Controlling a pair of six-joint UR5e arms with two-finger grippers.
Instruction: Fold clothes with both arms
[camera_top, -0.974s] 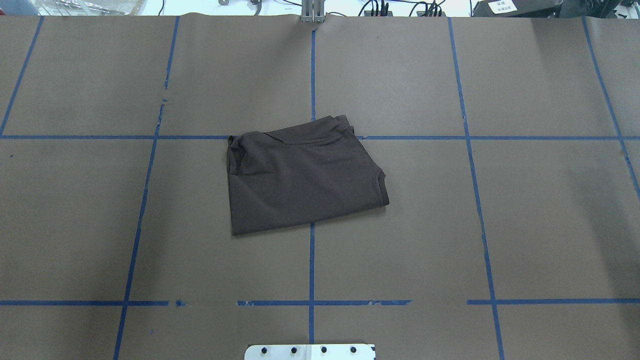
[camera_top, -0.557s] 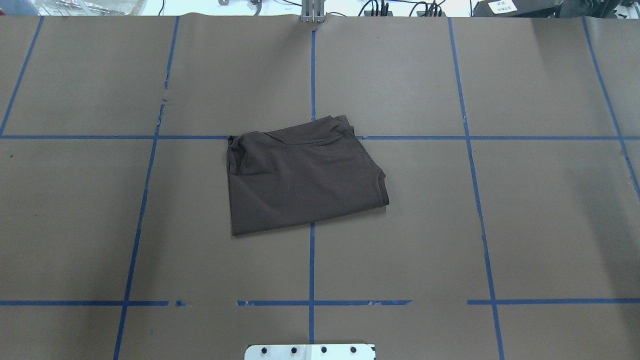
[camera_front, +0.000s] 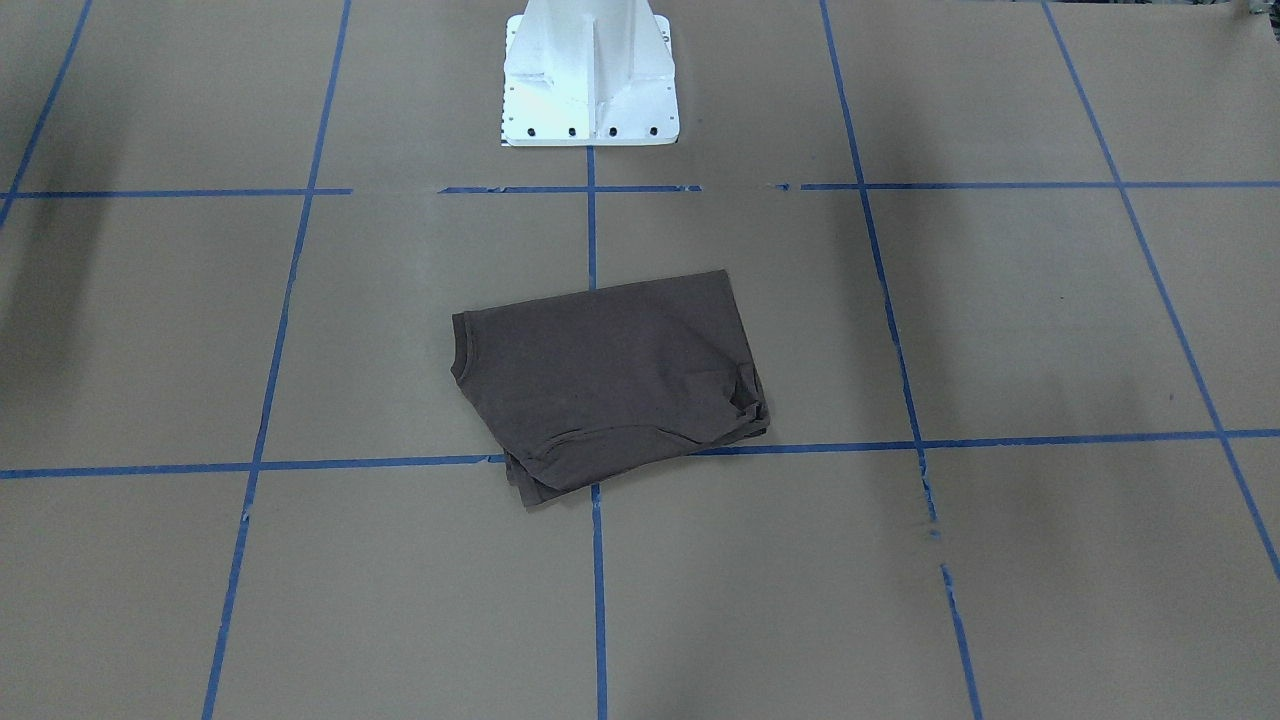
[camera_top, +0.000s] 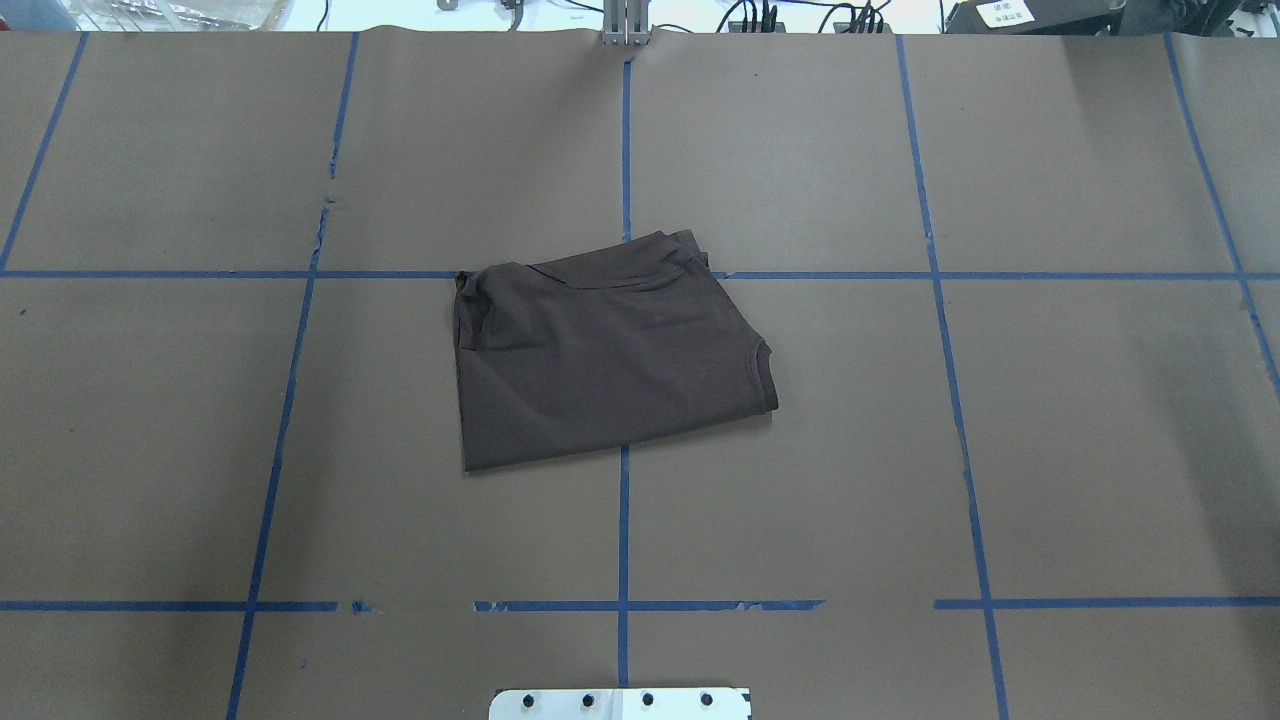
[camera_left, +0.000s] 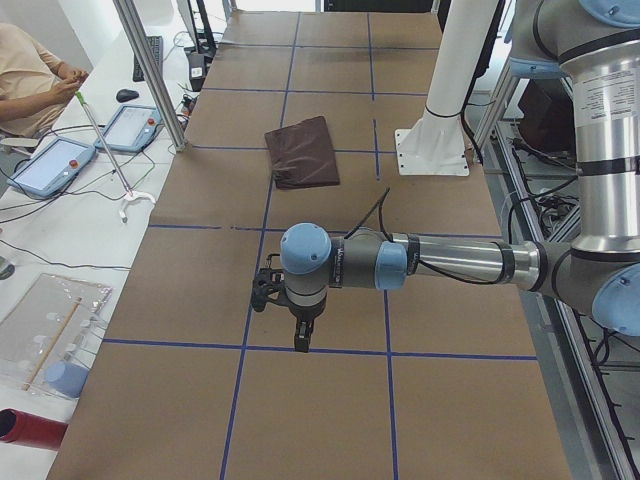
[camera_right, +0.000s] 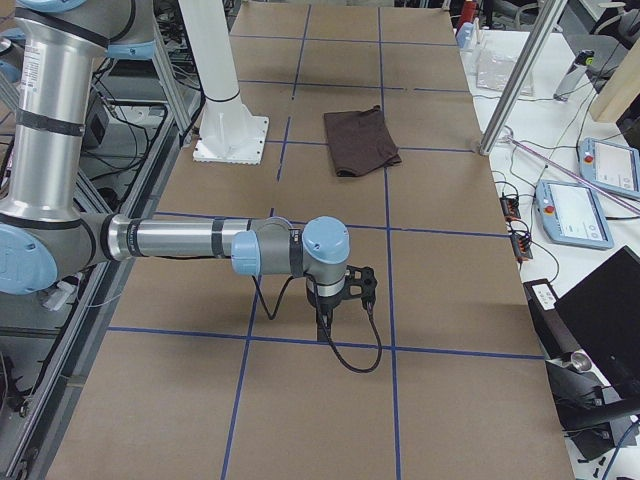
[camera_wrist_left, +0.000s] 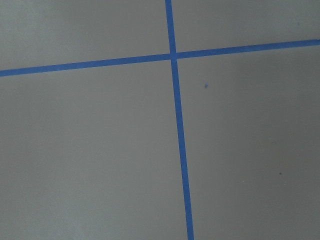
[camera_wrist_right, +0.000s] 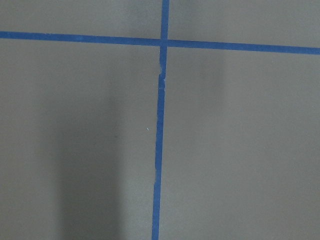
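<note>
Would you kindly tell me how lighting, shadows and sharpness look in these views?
Front-facing view: broad soft shadows cross the table on either side of the T-shirt. Overhead view: dimmer, the strip beyond the far table edge blown out white. Right wrist view: a soft vertical shadow left of the blue tape. Left wrist view: evenly lit, tape crisp.

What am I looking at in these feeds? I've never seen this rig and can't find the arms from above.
It is a two-armed robot on a white pedestal, at a table covered in brown paper with blue tape lines. The overhead and front views show the dark brown T-shirt, folded into a rough rectangle mid-table. In the side views the left gripper and right gripper hang high over the table, well away from the T-shirt. Nothing seems held; open or shut cannot be told. Both wrist cameras see only paper and tape.
</note>
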